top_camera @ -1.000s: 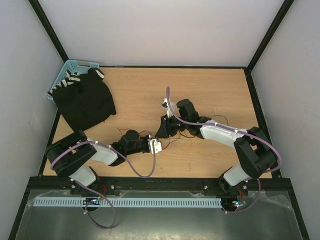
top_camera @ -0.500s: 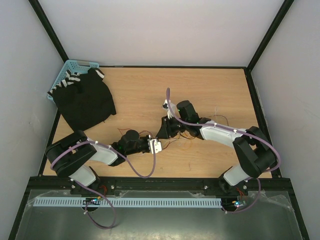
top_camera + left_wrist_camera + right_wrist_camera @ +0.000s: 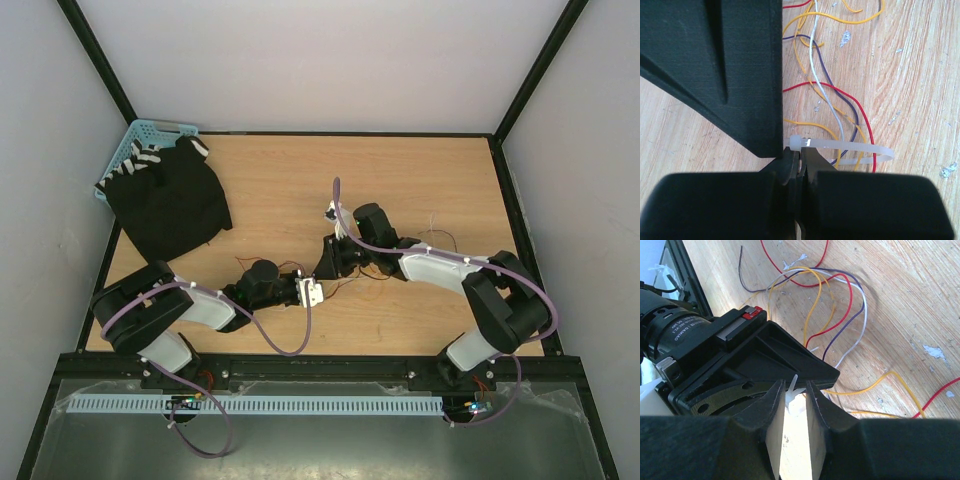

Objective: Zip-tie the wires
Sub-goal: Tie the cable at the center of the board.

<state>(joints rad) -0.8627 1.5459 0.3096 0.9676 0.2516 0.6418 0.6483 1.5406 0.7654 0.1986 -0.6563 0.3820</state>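
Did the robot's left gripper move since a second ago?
No. The left gripper, shut on the zip tie, sits in the same spot, just as far from the black cloth as before.

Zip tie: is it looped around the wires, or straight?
Looped: in the left wrist view the zip tie bends round several wires and back. Whether its tail is locked in the head, cannot tell.
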